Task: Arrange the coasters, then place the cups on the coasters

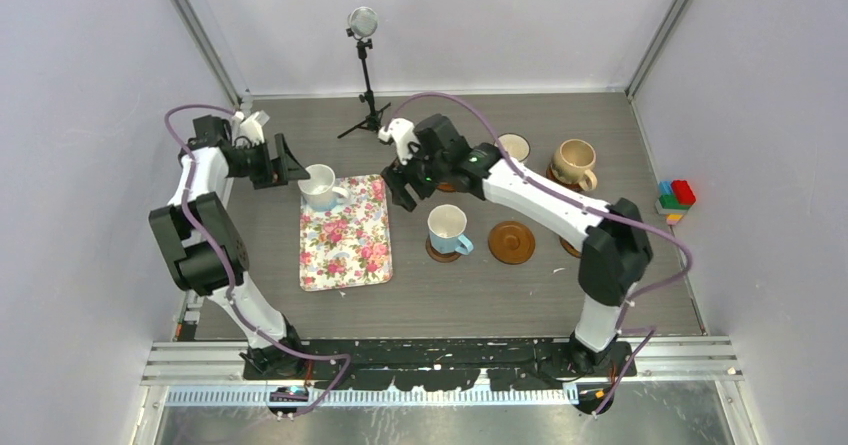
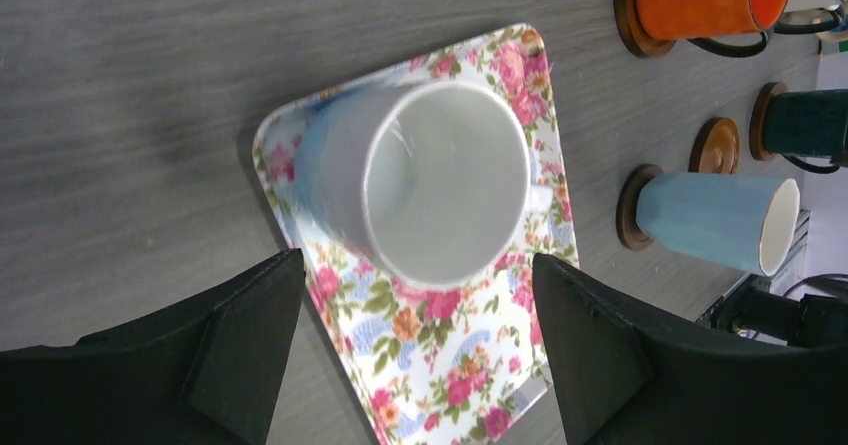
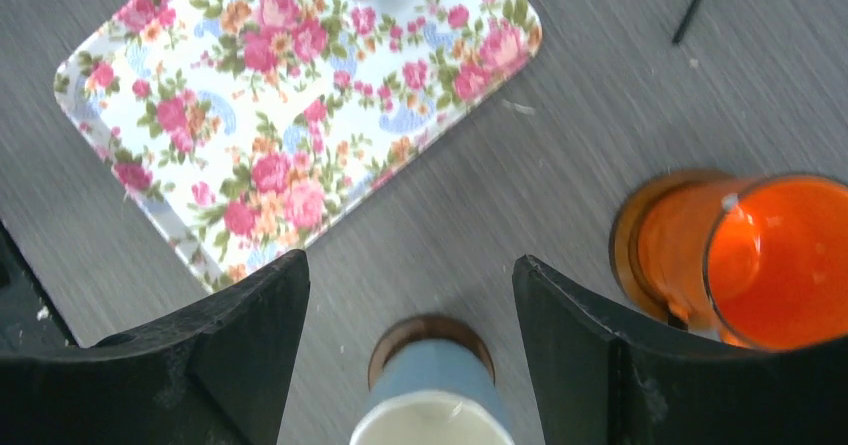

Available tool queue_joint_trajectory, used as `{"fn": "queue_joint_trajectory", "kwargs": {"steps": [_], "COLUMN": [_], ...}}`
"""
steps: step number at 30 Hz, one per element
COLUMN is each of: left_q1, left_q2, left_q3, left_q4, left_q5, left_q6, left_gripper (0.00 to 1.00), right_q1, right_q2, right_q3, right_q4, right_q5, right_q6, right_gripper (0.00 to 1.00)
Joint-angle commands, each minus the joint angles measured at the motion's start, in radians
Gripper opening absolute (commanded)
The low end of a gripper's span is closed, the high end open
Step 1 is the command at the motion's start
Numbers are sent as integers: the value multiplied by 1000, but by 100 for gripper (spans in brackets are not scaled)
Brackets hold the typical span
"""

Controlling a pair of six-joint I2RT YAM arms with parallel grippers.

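A cup (image 1: 320,187) stands on the far end of the tray (image 1: 350,260), just right of my left gripper (image 1: 297,164). My right gripper (image 1: 403,193) hangs right of the tray. Nearer me a second cup (image 1: 448,227) sits on a coaster (image 1: 437,255), with a bare coaster (image 1: 511,242) to its right and a third cup (image 1: 574,161) behind.
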Motion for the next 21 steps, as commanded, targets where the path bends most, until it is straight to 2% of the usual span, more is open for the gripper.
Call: {"fn": "queue_joint_trajectory", "kwargs": {"steps": [1, 5, 11, 21], "left_q1": [-33, -66, -136, -238], "left_q2": [84, 164, 164, 71], "left_q3": [91, 160, 145, 2], "left_q4": [89, 75, 51, 75], "left_q5": [7, 6, -7, -48], "left_q6": [-52, -54, -22, -61], "left_gripper": [85, 76, 59, 54], "right_q1": [20, 27, 45, 109], "right_q2": [122, 251, 314, 383], "right_q3": [185, 306, 328, 349], "right_q4": [1, -23, -10, -47], "right_q5": [35, 37, 18, 96], "right_q6": [2, 4, -15, -33], "right_gripper": [79, 79, 79, 78]}}
